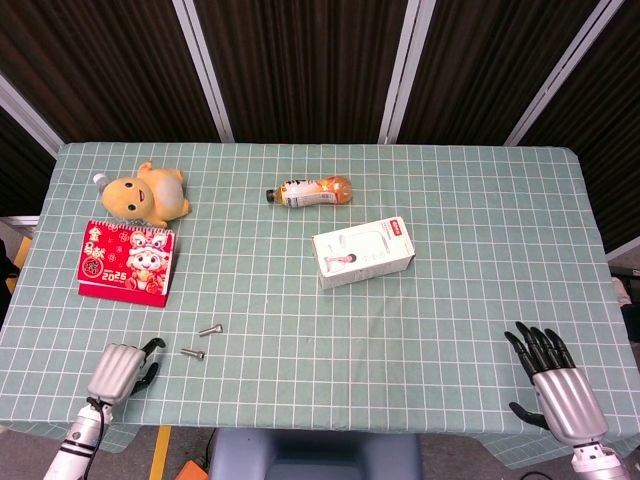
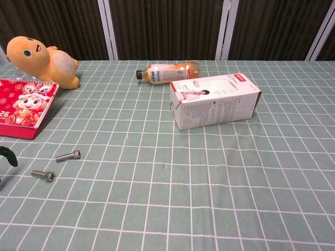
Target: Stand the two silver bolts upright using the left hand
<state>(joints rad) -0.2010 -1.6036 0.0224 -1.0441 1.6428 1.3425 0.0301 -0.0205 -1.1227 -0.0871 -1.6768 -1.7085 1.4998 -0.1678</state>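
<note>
Two silver bolts lie flat on the green checked cloth near the front left: one (image 1: 209,329) (image 2: 68,156) farther back, the other (image 1: 192,353) (image 2: 43,175) nearer the table's front edge. My left hand (image 1: 121,369) is down at the table top just left of the nearer bolt, holding nothing, its dark fingers apart and pointing toward the bolts. In the chest view only a dark fingertip (image 2: 8,156) of it shows at the left edge. My right hand (image 1: 556,384) is at the front right corner, fingers spread and empty.
A red calendar (image 1: 127,263) and a yellow plush toy (image 1: 147,195) sit at the left, behind the bolts. A bottle (image 1: 312,191) lies on its side at the back centre. In the middle lies a white box (image 1: 363,252).
</note>
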